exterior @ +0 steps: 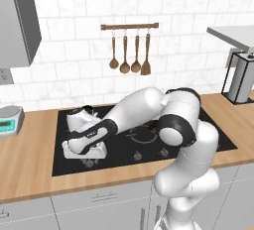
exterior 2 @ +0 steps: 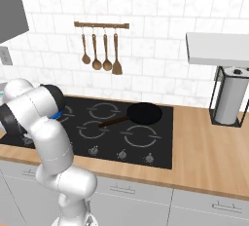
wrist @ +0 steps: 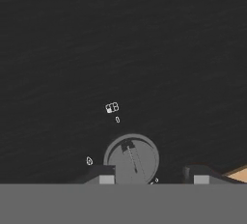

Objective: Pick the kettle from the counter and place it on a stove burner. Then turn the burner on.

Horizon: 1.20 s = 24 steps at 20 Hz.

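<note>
In the left base view the arm bends low over the front left of the black glass cooktop (exterior: 208,137), and the end effector (exterior: 93,155) points down at the row of knobs along its front edge. Just behind the hand sits a dark arch, probably the handle of the kettle (exterior: 78,118), standing on the glass and off the wooden counter (exterior: 25,162).

In the right base view a bright-blue sliver of the kettle (exterior 2: 57,115) shows past the arm's elbow, on the left part of the cooktop (exterior 2: 163,147). The arm hides which ring it sits on. The kettle seems upright, so its long axis is vertical. Its spout is hidden, so its heading cannot be told. A black frying pan (exterior 2: 145,113) lies well apart to the right.

In the hand view the end effector (wrist: 154,178) is partly open around a round grey knob (wrist: 131,158). One tip is at the knob's rim and the other is clear of it. The knob's marker line runs away from the tips.

The placing looks finished, and the step in hand is turning the burner on. The next move calls for pinching the knob, then rotating the wrist.
</note>
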Motion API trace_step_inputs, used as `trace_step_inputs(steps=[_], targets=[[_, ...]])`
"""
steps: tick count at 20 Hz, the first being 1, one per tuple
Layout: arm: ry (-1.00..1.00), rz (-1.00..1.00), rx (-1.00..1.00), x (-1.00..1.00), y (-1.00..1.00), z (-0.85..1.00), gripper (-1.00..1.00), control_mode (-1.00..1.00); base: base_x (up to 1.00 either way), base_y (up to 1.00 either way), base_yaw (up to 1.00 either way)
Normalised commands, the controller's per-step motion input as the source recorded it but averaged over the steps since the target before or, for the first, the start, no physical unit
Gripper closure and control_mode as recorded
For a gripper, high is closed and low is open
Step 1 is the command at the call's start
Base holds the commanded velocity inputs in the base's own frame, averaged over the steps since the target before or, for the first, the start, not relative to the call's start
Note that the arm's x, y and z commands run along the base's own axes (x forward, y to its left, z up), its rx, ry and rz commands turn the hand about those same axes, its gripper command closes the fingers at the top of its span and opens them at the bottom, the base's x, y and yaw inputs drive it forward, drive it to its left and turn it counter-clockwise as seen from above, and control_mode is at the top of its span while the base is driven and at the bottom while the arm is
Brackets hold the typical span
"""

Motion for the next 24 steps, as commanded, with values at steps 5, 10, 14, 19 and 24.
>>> trace_step_inputs(steps=[5,10,14,19,24], targets=[[0.00,0.00,0.00,0.00,0.00,-0.19,1.00,-1.00,0.00,0.00,0.00],[0.00,0.00,0.00,0.00,0.00,-0.16,1.00,-1.00,0.00,0.00,0.00],[0.00,0.00,0.00,0.00,0.00,-0.01,1.00,-1.00,0.00,0.00,0.00],[0.00,0.04,0.00,0.00,0.00,-0.08,1.00,-1.00,0.00,0.00,0.00],[0.00,0.30,0.00,0.00,0.00,-0.38,1.00,-1.00,0.00,0.00,0.00]])
